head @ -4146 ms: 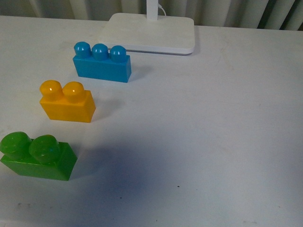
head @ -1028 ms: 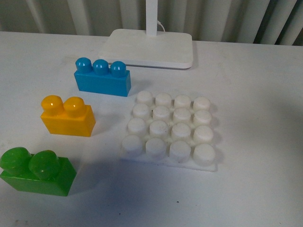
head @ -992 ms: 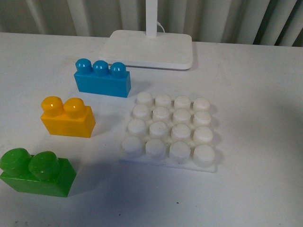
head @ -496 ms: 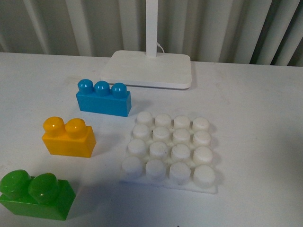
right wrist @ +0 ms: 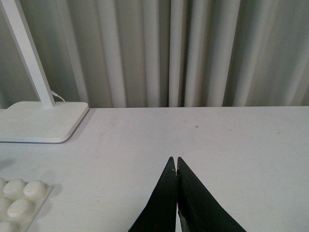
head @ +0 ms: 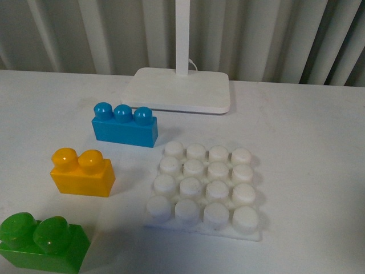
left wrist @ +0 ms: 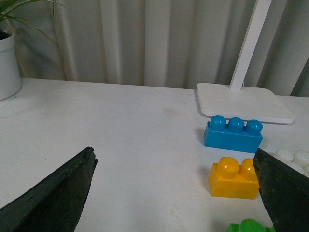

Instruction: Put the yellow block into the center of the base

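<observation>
The yellow block (head: 82, 173) stands upright on the white table, two studs up, left of the base (head: 202, 185), a white square plate of round studs. A small gap separates them. Neither arm shows in the front view. In the left wrist view my left gripper (left wrist: 173, 152) is open wide, and the yellow block (left wrist: 234, 178) sits on the table ahead of it, close to one dark finger (left wrist: 285, 193), untouched. My right gripper (right wrist: 175, 158) is shut with nothing in it, over bare table. A corner of the base (right wrist: 19, 203) shows off to its side.
A blue three-stud brick (head: 125, 123) stands behind the yellow block, and a green two-stud brick (head: 43, 242) at the table's near left. The white lamp stand (head: 179, 90) with its pole stands at the back. A white plant pot (left wrist: 9, 63) sits at the far left edge.
The base was absent from the table 4.1 s ago and lies there now. The front view has since shifted, so everything sits lower in the picture. The bricks keep their places.
</observation>
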Motion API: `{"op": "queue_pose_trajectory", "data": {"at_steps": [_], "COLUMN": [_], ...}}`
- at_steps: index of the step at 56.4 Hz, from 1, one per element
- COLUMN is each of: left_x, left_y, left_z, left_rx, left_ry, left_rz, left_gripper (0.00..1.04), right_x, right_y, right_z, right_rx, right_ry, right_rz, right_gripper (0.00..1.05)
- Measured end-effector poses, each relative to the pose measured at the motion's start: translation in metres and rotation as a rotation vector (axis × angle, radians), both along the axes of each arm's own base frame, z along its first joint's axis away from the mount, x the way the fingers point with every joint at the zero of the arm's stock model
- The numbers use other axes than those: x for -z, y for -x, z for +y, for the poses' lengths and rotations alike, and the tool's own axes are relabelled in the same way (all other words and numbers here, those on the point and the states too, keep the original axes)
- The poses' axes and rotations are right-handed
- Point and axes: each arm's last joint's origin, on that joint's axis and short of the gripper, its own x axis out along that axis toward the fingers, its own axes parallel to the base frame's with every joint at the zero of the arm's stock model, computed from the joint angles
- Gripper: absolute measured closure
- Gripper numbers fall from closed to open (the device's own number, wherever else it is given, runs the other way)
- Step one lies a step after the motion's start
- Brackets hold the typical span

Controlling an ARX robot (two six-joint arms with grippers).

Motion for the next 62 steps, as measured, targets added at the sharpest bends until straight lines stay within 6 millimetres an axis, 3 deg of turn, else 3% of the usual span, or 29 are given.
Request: {"op": "queue_pose_trajectory", "data": {"at_steps": [17,57,62], "left_x": [0.0,0.0,0.0], "left_y": [0.0,0.0,0.0], "left_z": [0.0,0.0,0.0], "left_rx": [0.0,0.0,0.0], "left_ry": [0.0,0.0,0.0], "left_rz": [0.0,0.0,0.0], "left_gripper": [0.06,0.06,0.06], "right_x": [0.013,0.016,0.016], "right_y": [0.008,0.025,0.025], "right_z": [0.0,0.0,0.0], "right_rx": [0.0,-0.001,-0.001], "right_ry": [0.0,0.001,0.003], "right_rz": [-0.007,-0.006,-0.006], "right_gripper": [1.04,1.04,0.91]}}
